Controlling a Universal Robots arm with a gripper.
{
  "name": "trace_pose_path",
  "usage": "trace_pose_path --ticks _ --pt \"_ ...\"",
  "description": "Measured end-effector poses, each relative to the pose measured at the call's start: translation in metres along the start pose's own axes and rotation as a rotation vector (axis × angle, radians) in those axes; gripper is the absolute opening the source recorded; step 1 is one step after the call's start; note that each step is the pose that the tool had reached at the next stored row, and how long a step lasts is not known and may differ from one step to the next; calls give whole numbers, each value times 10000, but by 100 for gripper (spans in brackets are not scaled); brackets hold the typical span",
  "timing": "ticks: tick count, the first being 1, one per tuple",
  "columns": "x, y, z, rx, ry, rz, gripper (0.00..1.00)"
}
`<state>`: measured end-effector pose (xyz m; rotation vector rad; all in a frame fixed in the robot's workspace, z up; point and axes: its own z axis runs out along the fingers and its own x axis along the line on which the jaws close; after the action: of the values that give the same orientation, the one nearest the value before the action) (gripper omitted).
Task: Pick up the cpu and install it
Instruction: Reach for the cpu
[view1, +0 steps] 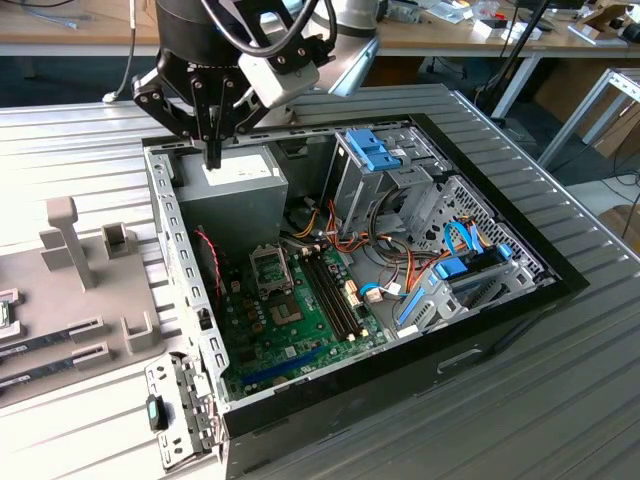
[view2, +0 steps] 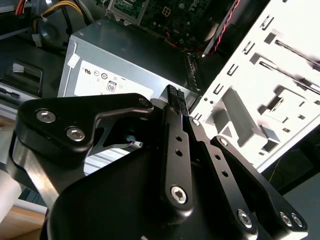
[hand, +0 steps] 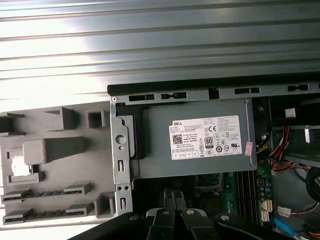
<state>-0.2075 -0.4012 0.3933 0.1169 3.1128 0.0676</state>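
The gripper (view1: 212, 160) hung in the upper left of the exterior view, over the back corner of the open case (view1: 400, 372), its tips just above the grey power supply (view1: 235, 190). In both wrist views its jaws were pressed together with no gap between them and nothing held. The second wrist view showed the gripper (view2: 175, 96) with its ridged black fingertips (view2: 172, 93) meeting over the edge of the power supply (view2: 115, 60).

The cpu (hand: 17, 166) lay in a square recess of the grey tray (hand: 55, 150) in the first wrist view, outside the case and well apart from the gripper (hand: 173, 199). In the exterior view the tray (view1: 90, 290) sat on the left, beside the case wall. The socket (view1: 270, 268) on the green motherboard (view1: 295, 335) stood in the middle of the frame, below the power supply.
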Motion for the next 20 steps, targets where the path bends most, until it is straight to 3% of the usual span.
trace_pose_path --ticks 20 --pt "120 -9 -3 -1 -1 -1 11"
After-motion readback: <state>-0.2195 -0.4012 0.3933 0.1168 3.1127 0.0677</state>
